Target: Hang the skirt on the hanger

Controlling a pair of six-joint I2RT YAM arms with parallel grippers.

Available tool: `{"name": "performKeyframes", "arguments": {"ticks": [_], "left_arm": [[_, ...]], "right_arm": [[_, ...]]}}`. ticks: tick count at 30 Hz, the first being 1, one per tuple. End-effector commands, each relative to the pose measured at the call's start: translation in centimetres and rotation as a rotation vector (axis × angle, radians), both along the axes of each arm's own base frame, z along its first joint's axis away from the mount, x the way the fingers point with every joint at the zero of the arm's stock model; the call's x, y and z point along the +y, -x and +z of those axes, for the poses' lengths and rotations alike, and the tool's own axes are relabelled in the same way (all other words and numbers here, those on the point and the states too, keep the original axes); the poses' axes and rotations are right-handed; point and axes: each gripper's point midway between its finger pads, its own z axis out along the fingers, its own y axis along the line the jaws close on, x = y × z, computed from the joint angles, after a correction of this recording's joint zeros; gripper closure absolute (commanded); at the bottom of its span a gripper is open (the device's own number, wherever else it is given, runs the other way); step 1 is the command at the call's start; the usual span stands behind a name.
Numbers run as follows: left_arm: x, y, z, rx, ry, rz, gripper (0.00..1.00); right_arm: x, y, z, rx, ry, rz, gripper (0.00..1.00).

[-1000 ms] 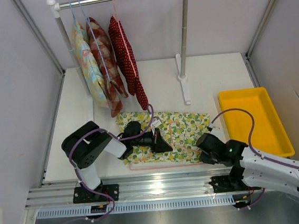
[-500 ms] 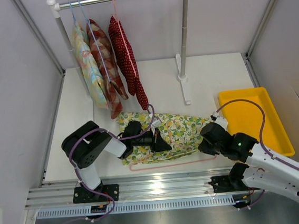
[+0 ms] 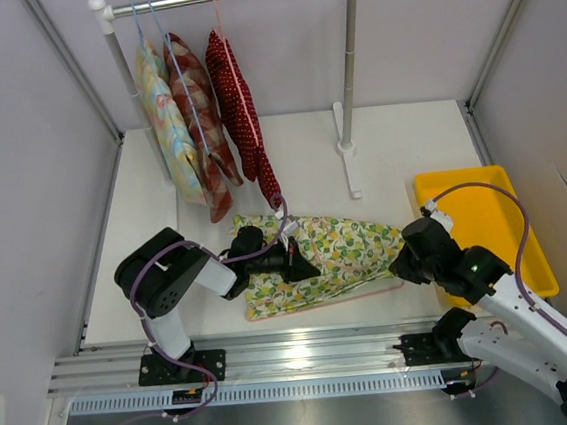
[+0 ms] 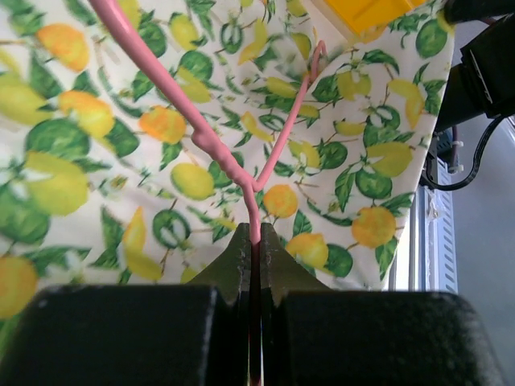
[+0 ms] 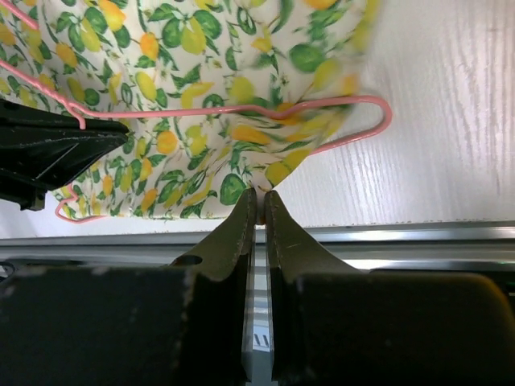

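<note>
The lemon-print skirt (image 3: 332, 251) lies on the white table, drawn out to the right over the pink wire hanger (image 3: 367, 292), whose bottom wire shows along the skirt's near edge. My left gripper (image 3: 304, 264) rests on the skirt, shut on the hanger's neck (image 4: 217, 149) just below the twist, with the skirt (image 4: 96, 161) beneath it. My right gripper (image 3: 402, 269) is shut on the skirt's right corner. In the right wrist view that gripper (image 5: 260, 197) pinches the skirt's hem (image 5: 201, 96), and the hanger's rounded end (image 5: 354, 100) pokes out beside it.
A clothes rack (image 3: 346, 76) stands at the back with a pastel floral garment (image 3: 169, 123) and a red dotted one (image 3: 238, 106) hanging on it. A yellow tray (image 3: 481, 229) sits right of the skirt. A metal rail (image 3: 297, 352) runs along the near edge.
My right gripper has moved right and away from the near edge with the skirt's corner, stretching the cloth rightward. The hanger's bottom wire has shifted with it. The left gripper has barely moved.
</note>
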Motion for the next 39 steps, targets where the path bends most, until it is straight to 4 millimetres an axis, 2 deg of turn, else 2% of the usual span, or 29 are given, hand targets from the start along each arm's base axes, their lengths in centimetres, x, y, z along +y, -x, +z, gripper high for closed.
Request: {"name": "performKeyframes", "arguments": {"ticks": [1,5,12,16,24,27,28,29,32,36,37,39], "left_arm": [[0.3,-0.5,0.4,-0.072,0.009,0.005,1.00],[0.6,-0.7,0.2,-0.070,0.003,0.019,1.00],[1.2,-2.4,0.2,-0.085,-0.008,0.072,1.00],[1.3,-3.5,0.3,-0.094,-0.019,0.088,1.00],[0.1,-6.1,2.1,-0.163,-0.031,0.087,1.00],[-0.1,-6.6,2.4,-0.181,-0.036,0.085,1.00],[-0.1,-6.7,2.3,-0.182,-0.039,0.085,1.00],[-0.2,-6.7,2.4,-0.181,-0.038,0.080,1.00],[-0.4,-6.7,2.6,-0.182,-0.033,0.076,1.00],[-0.4,-6.5,2.6,-0.174,-0.026,0.069,1.00],[-0.5,-6.5,2.7,-0.172,-0.023,0.065,1.00],[-0.6,-6.5,2.8,-0.173,-0.020,0.063,1.00]], "right_arm": [[-0.5,-1.0,2.5,-0.056,-0.012,0.004,0.99],[-0.7,-1.5,3.5,-0.068,-0.023,0.006,0.99],[-1.1,-1.4,3.4,-0.065,-0.028,0.005,0.99],[-1.3,-0.9,2.9,-0.046,-0.021,0.007,1.00],[-1.4,0.3,0.9,-0.002,-0.031,0.014,0.98],[-1.4,0.6,0.3,0.013,-0.029,0.020,0.86],[-1.3,0.7,0.1,0.016,-0.028,0.027,0.78],[-1.3,0.6,0.3,0.011,-0.030,0.030,0.59],[-0.8,0.3,0.8,-0.026,-0.024,0.048,0.33],[0.9,-0.2,1.1,-0.063,0.022,0.092,0.25],[2.1,0.3,0.9,-0.069,0.031,0.148,0.25],[3.8,-0.3,-0.3,-0.073,0.078,0.184,0.25]]}}
